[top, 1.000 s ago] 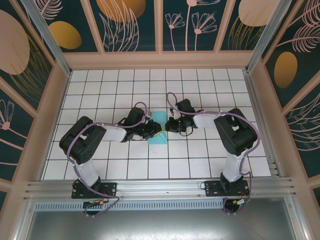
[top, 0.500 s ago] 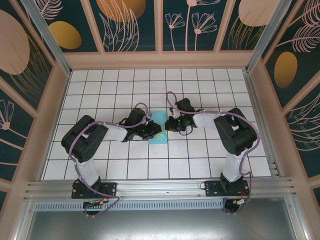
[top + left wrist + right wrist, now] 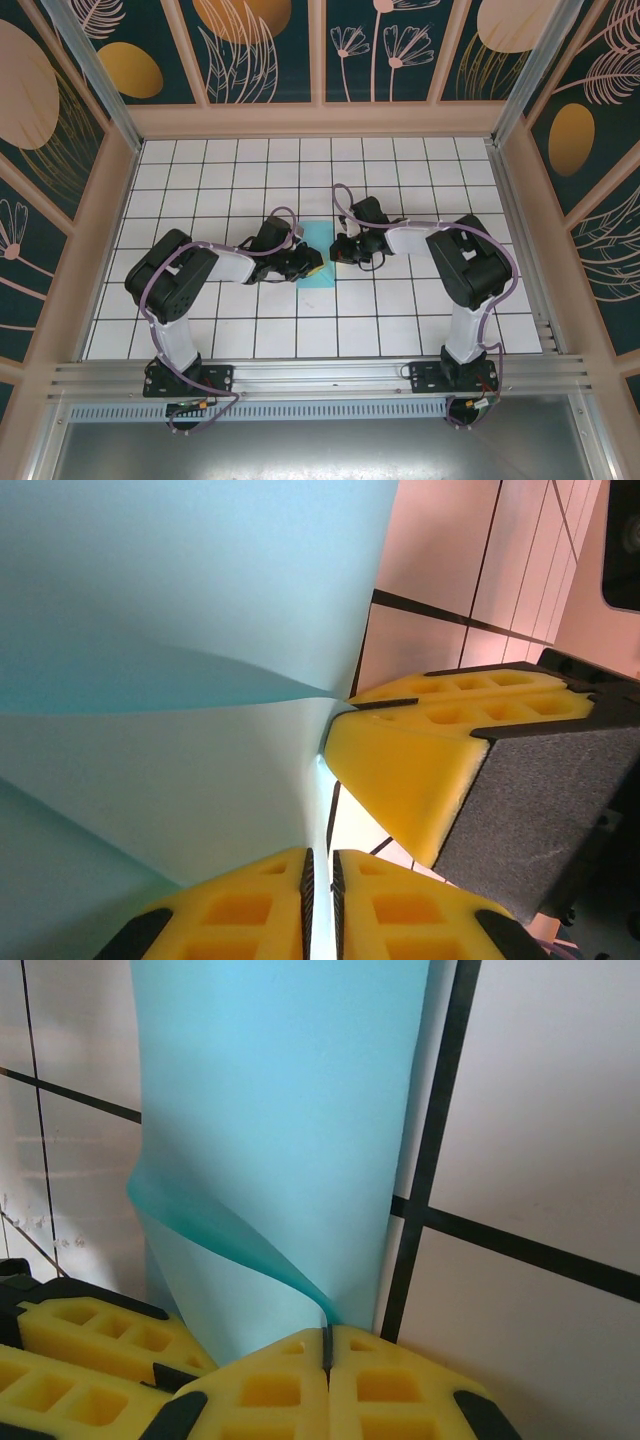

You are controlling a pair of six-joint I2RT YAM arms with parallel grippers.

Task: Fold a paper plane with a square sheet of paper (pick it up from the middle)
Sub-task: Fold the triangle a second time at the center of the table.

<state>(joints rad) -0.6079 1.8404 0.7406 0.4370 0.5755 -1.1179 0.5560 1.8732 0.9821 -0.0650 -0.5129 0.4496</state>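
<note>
Though pinched from one side, lies mid-tabletop [image 3: 400, 320]: one turquoise paper [image 3: 322, 238], one edge curled upward. Two arms counted, elbows bent, forearms low, reaching inward from left and right. Left tool [image 3: 320, 870] open narrow at paper's folded flap; right tool [image 3: 327, 1345] clamped tight on its right edge. Tools just beside each other.

Both arms bend inward from their bases, elbows out and wrists low. The left pincer [image 3: 312, 266] sits at the folded flap of the paper plane [image 3: 322, 238], its yellow pads narrowly open at the sheet. The right pincer [image 3: 340, 250] clamps the plane's right edge with its pads pressed together, just beside the left pincer.
</note>
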